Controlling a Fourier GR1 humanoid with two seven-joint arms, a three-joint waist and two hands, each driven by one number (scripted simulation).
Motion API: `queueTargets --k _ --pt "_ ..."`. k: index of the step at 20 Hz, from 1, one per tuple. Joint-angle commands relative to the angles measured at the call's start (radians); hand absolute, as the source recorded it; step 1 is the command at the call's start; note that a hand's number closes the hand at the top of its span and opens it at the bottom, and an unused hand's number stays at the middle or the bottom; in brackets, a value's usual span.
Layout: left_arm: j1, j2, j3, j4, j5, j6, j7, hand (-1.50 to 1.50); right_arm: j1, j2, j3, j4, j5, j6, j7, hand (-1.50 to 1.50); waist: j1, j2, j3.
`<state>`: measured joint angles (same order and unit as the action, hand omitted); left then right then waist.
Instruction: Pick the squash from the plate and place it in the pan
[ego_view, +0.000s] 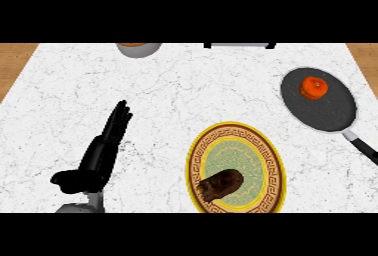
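My left hand (100, 155) shows in the lower left of the frame, well apart from everything. Its fingers (118, 120) are straight and held together, pointing toward the top and holding nothing, so I judge it is simply parked out of the way. My right hand is not in the frame, and I cannot speak for it. The plate (193, 165), yellow-rimmed with a patterned border, sits at the lower centre of the white marbled surface (184, 90). A dark brown oblong lump (220, 184) lies on its lower part. The pan (328, 117) is at the upper right, with its handle running toward the right edge. A round orange thing (314, 88) rests in its upper half. I cannot tell which of the two is the squash. If it is the orange one, it already lies where the job wants it. If it is the brown one, it is on the plate and the pan lies up and to the right, on my right arm's side.
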<state>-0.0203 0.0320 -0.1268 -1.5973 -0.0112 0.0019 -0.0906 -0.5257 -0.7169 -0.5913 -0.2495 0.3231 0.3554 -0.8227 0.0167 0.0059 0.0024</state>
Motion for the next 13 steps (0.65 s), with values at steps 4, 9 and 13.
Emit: queueTargets --k 4,9,13 --pt "-0.009 0.003 0.013 0.051 -0.002 -0.017 -0.035 0.0 0.042 -0.037 0.029 0.022 0.0 0.031 -0.101 -1.5 0.0 0.002 0.0" --pt "0.033 -0.015 -0.001 -0.01 -0.014 0.007 -0.022 0.0 0.016 -0.011 0.06 -0.039 -0.023 -0.005 -0.035 -1.5 -0.006 -0.003 -0.001" --pt "-0.022 -0.009 0.011 0.022 -0.017 0.003 0.004 0.0 -0.013 0.025 0.073 0.003 0.003 -0.137 -0.079 -1.5 0.004 0.001 0.0"
